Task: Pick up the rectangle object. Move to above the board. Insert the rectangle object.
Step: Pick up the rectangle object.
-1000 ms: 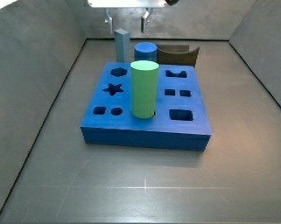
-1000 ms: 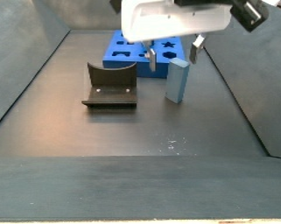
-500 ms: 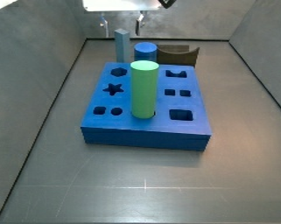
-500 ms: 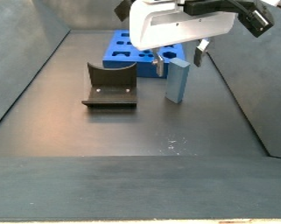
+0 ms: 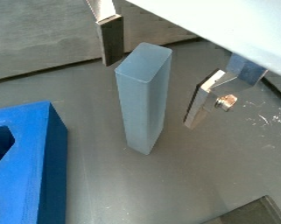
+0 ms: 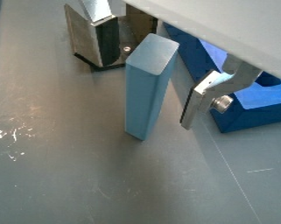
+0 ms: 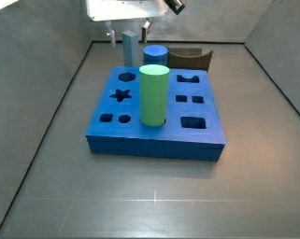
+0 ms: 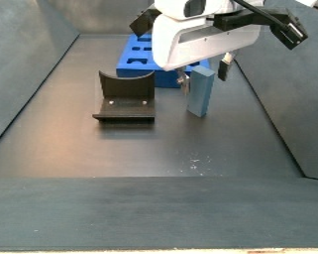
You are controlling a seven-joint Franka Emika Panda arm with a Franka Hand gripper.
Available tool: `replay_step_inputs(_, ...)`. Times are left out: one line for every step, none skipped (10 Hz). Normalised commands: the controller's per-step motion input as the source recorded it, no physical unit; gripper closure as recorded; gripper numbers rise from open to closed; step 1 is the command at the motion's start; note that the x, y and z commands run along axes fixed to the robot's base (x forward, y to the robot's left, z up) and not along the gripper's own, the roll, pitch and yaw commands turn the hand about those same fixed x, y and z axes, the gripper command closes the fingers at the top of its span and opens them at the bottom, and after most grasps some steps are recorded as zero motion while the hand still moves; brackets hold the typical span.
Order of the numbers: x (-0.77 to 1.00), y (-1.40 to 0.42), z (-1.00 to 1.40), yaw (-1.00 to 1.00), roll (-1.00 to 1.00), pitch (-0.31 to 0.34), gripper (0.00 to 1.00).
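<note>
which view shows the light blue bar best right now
A wrist view shows the rectangle object best: whole, upright on the floor, between the open claw fingers, untouched. In a side view the board hides its lower end; in the other its top shows just below the white gripper body.

Gripper [image 5: 161, 75] around the upright rectangle object [image 5: 145, 98], finger tops cut off by the picture edge in both wrist views. In a side view, top of the rectangle object [image 8: 200, 94] visible just below the white gripper [image 8: 201, 67] body, most of the board [image 8: 138, 57] hidden. Elsewhere, only a strip of the rectangle object [image 7: 128, 49] visible beyond the board [image 7: 157, 121], fingers too small to tell.
</note>
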Motion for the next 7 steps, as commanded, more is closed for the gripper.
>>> replay_step_inputs(-0.03,0.00,-0.24,0.01,-0.09,-0.023,0.00)
replay_step_inputs(-0.08,0.00,-0.49,0.10,0.00,-0.160,0.00)
replay_step_inputs(-0.03,0.00,-0.66,0.15,-0.03,-0.200,0.00)
replay_step_inputs(0.00,0.00,-0.03,0.00,0.00,-0.031,0.00)
replay_step_inputs(-0.12,-0.06,-0.46,0.16,-0.11,-0.171,0.00)
replay_step_inputs(-0.05,-0.01,-0.20,0.26,-0.07,-0.169,0.00)
replay_step_inputs(0.00,0.00,0.00,0.00,0.00,0.000,1.00)
